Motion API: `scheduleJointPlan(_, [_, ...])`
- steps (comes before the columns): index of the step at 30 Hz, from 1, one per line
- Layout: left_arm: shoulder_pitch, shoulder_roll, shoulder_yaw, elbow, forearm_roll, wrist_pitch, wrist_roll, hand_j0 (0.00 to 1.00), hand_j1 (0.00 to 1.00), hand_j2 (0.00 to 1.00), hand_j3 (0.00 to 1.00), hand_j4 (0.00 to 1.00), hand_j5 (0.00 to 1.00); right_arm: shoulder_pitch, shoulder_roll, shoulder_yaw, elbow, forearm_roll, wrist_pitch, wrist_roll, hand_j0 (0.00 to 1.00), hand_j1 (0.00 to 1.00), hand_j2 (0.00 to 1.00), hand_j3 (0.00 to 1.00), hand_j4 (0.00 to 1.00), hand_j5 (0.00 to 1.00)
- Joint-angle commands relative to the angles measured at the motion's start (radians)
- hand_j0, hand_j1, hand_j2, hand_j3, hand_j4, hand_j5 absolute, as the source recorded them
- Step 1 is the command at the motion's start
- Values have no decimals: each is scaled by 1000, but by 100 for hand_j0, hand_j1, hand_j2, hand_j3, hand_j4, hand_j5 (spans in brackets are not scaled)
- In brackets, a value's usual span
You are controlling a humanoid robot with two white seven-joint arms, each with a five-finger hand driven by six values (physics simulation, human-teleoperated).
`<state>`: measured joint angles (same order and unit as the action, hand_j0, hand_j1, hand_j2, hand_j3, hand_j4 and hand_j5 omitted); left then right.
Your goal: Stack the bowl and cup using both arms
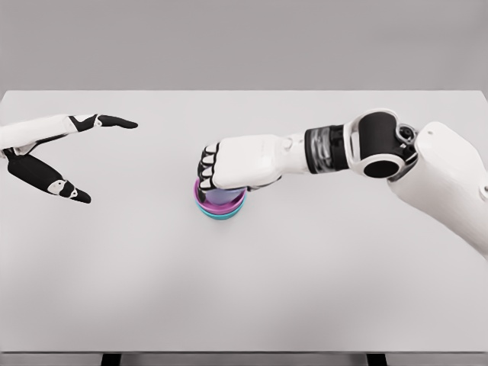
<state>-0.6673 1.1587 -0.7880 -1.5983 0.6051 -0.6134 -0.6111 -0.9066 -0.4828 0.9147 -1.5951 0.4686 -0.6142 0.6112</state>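
Near the table's middle, a purple cup [223, 198] sits nested inside a teal bowl [221, 214]. My right hand [210, 169] reaches in from the right and lies on top of the cup. Its dark-tipped fingers are curled down over the cup's left rim, and the hand hides most of the cup. My left hand [107, 160] hovers at the far left, well away from the stack. It is open and holds nothing, with its fingers stretched to the right and its thumb spread below.
The white table [305, 267] spans the view, with its front edge near the bottom of the picture. My right forearm and elbow [381, 149] cross the table's right side above the surface.
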Motion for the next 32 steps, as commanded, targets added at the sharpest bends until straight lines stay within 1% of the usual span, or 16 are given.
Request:
scheduleJointPlan(1, [0,1,1,0,9,3,0,100,100,100,100,100,100,0,0,6,1,-5,3,0,69,69,69,69,69,69])
scheduleJointPlan(2, [0,1,1,0,9,3,0,100,100,100,100,100,100,0,0,4,0,-5,3,0,69,69,69,69,69,69])
scheduleJointPlan(3, [0,1,1,0,9,3,0,100,100,100,100,100,100,0,1,4,0,-5,3,0,77,77,77,77,77,77])
scheduleJointPlan(5, [0,1,1,0,9,3,0,100,100,100,100,100,100,-3,0,-5,-11,-2,3,0,98,98,98,98,98,98])
scheduleJointPlan(10, [0,1,1,0,7,3,0,100,100,100,100,100,100,-12,-11,-56,-48,-4,3,0,100,100,100,100,100,100])
scheduleJointPlan(11, [0,1,1,0,9,3,0,100,100,100,100,100,100,-11,-19,-94,-69,-5,3,0,100,100,100,100,100,100])
scheduleJointPlan(13, [0,1,1,0,9,3,0,100,100,100,100,100,100,-6,-57,-145,-94,-5,3,0,100,100,100,100,100,100])
scheduleJointPlan(16, [0,1,1,0,7,3,0,100,100,100,100,100,100,9,-115,-237,-102,-5,3,0,100,100,100,100,100,100])
scheduleJointPlan(17, [0,3,1,0,7,3,0,100,100,100,100,100,100,51,-157,-322,-100,-7,3,0,100,100,100,100,100,100])
scheduleJointPlan(18, [0,3,1,0,7,3,0,100,100,100,100,100,100,89,-189,-378,-95,-7,3,0,100,100,100,100,100,100])
scheduleJointPlan(19, [0,4,1,1,5,3,0,100,100,100,100,100,100,136,-252,-436,-92,-7,3,0,100,100,100,100,100,100])
scheduleJointPlan(21, [0,4,4,3,4,3,0,100,100,100,100,100,100,230,-384,-519,-91,-7,3,0,100,100,100,100,100,100])
scheduleJointPlan(22, [0,4,1,12,4,3,0,100,100,100,100,100,100,265,-425,-548,-92,-7,3,0,100,100,100,100,100,100])
scheduleJointPlan(23, [0,4,1,12,2,3,0,100,100,100,100,100,100,282,-444,-559,-92,-7,3,0,100,100,100,100,100,100])
scheduleJointPlan(25, [2,4,1,14,1,3,0,100,100,100,100,100,100,299,-451,-559,-91,-8,3,0,100,100,100,100,100,100])
scheduleJointPlan(32, [12,4,4,21,-2,3,0,100,100,100,100,100,100,308,-451,-547,-88,-21,3,0,100,100,100,100,100,100])
